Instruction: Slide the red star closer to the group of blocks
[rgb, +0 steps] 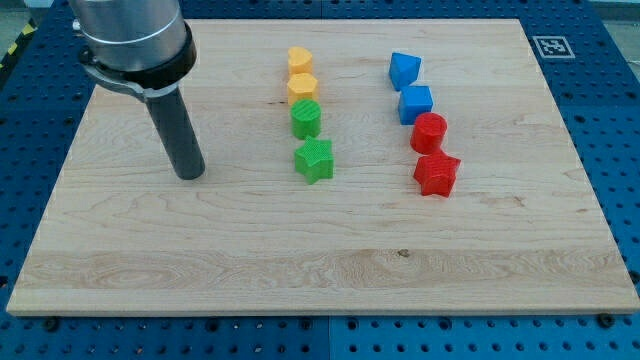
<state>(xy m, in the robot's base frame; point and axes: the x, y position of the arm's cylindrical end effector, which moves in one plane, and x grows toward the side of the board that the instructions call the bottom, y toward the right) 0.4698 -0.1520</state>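
Observation:
The red star (437, 174) lies right of the board's middle, at the bottom of a column of blocks. Above it and touching is a red round block (429, 131), then a blue cube (416, 102) and a blue triangular block (404, 70). A second column stands to the left: two yellow blocks (299, 59) (302, 88), a green round block (306, 118) and a green star (314, 159). My tip (189, 174) rests on the board far to the left, well apart from every block.
The wooden board (320, 280) lies on a blue perforated table. A fiducial marker (549, 46) sits at the board's top right corner. The arm's grey body (130, 35) hangs over the top left.

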